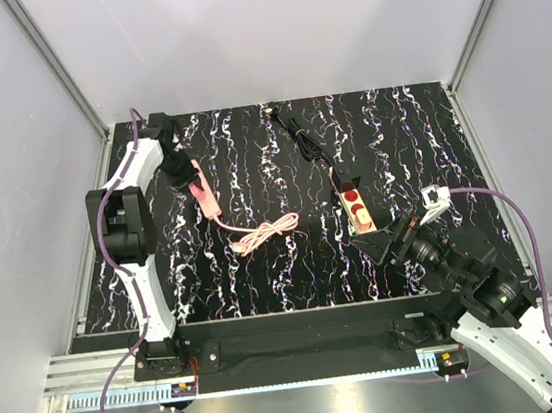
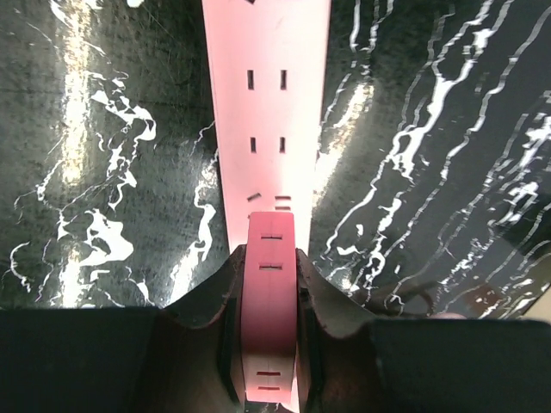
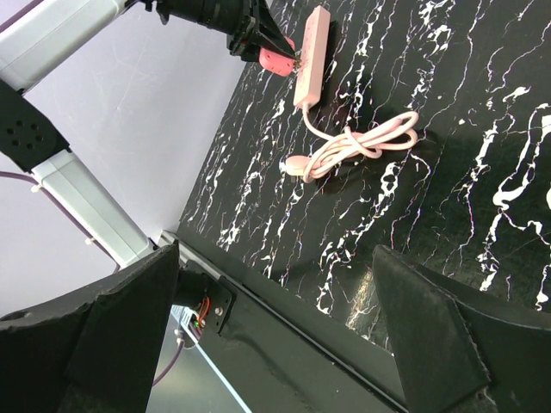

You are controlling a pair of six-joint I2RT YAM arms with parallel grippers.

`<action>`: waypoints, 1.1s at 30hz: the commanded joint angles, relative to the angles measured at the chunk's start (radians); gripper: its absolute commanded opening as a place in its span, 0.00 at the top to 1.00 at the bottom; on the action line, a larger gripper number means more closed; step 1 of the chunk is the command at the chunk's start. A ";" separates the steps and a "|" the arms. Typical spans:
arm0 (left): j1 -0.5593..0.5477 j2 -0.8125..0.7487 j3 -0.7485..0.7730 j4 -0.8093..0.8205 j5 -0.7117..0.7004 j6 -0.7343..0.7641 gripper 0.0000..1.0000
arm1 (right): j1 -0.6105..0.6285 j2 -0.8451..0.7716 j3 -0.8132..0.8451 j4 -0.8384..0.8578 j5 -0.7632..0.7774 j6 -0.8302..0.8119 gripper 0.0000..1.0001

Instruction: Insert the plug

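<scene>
Left gripper [image 2: 269, 262], reaching forward, clamps the plug [image 2: 269, 344] (fingers barely apart); right gripper [image 1: 391, 240] spread wide, seemingly hovering low.

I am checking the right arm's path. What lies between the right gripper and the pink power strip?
The coiled pink cable lies there on the dark table; the right wrist view shows it clearly.

Bright overhead light glares off the glossy tabletop [image 2: 95, 155]; frames sharp.

White arm links [image 1: 135, 168], black joints [image 1: 122, 225], purple cables [image 1: 476, 190] trailing from both arms
</scene>
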 commanded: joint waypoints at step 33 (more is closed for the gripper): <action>-0.034 0.044 0.074 -0.041 -0.089 0.046 1.00 | 0.006 0.092 0.049 -0.006 0.055 -0.030 0.00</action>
